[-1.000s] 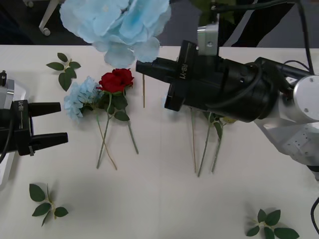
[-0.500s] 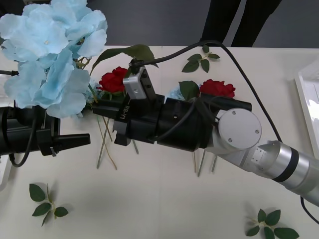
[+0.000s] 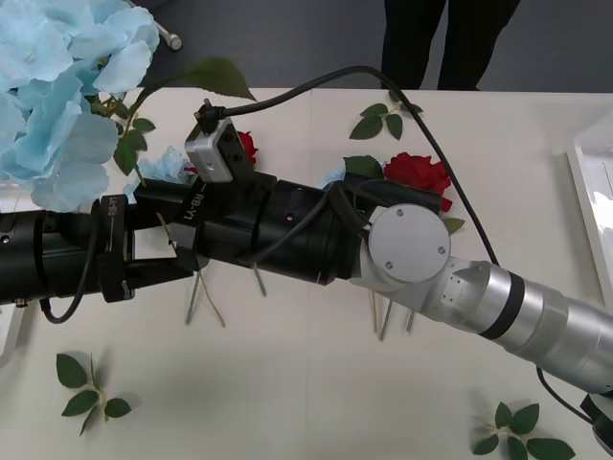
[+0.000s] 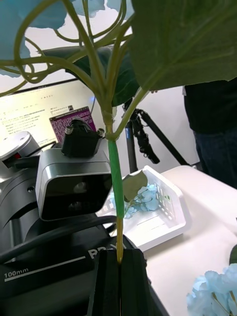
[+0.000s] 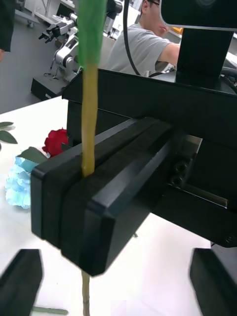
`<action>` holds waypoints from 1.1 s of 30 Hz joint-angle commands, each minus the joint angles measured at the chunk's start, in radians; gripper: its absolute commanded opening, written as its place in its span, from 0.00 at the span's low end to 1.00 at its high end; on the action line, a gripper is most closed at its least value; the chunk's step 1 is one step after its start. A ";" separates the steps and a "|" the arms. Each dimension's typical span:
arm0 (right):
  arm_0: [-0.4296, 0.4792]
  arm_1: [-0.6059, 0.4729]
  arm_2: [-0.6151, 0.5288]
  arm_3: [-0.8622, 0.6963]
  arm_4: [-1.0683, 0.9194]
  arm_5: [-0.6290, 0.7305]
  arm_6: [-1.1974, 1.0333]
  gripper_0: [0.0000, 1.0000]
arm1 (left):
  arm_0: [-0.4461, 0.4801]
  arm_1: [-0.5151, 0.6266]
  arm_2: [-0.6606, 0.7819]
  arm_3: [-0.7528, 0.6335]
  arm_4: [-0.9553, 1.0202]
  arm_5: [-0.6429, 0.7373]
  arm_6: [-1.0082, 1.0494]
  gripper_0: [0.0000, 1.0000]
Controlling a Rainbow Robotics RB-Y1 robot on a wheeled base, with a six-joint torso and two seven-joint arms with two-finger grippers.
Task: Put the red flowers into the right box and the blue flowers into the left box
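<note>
Swinging leftward across the bench (image 3: 316,383) over the last second, our right arm now reaches almost to the left pincer (image 3: 158,257), where a moment ago it hovered between the two bunches of lying flowers. We keep the right pincer (image 4: 120,276) clamped tight on the tan lower stem of a blue flower (image 3: 57,96), whose big pale head rides high at our far left in the front view. From the left wrist we see that stem (image 5: 89,123) running down between the closed black pads, with the left pincer's own fingers (image 5: 19,276) spread wide on either side of it and touching nothing. The left box (image 4: 158,217) sits beyond, already holding some blue blossoms, so we judge this to be a handover or a direct carry toward that tray; which of the two we cannot say. A red rose (image 3: 419,175) and other stems lie on the bench behind the arm, and the right box's rim (image 3: 581,172) shows at our far right. Those roses are not yet sorted.
</note>
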 commanded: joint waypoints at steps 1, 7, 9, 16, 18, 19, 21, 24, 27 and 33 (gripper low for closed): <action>-0.022 0.008 0.008 -0.020 0.020 -0.003 -0.007 0.00 | -0.029 0.000 -0.019 0.002 0.002 -0.010 -0.028 0.07; -0.020 0.008 0.017 -0.020 0.035 -0.005 -0.017 0.00 | -0.032 0.002 -0.019 0.022 0.015 -0.013 -0.028 0.00; -0.022 0.006 0.021 -0.020 0.037 -0.005 -0.022 0.00 | -0.032 0.002 -0.016 0.022 0.016 -0.015 -0.028 0.00; -0.020 0.000 0.031 -0.020 0.035 -0.005 -0.029 0.00 | -0.032 0.002 -0.004 0.023 0.016 -0.015 -0.028 0.00; -0.022 0.000 0.034 -0.020 0.037 -0.005 -0.032 0.00 | -0.032 0.000 -0.001 0.022 0.016 -0.015 -0.027 0.00; -0.020 -0.001 0.034 -0.018 0.037 -0.005 -0.035 0.00 | -0.032 0.000 0.002 0.023 0.016 -0.015 -0.025 0.00; -0.020 0.000 0.037 -0.020 0.037 -0.005 -0.039 0.00 | -0.032 0.000 0.005 0.023 0.016 -0.015 -0.023 0.00; -0.020 0.000 0.037 -0.018 0.035 -0.010 -0.045 0.00 | -0.032 0.000 0.013 0.025 0.016 -0.015 -0.022 0.00; -0.020 -0.001 0.037 -0.020 0.034 -0.017 -0.049 0.32 | -0.032 0.000 0.018 0.025 0.016 -0.015 -0.020 0.00; -0.020 -0.004 0.038 -0.020 0.026 -0.023 -0.060 1.00 | -0.024 0.002 0.036 0.025 0.018 -0.013 -0.020 0.00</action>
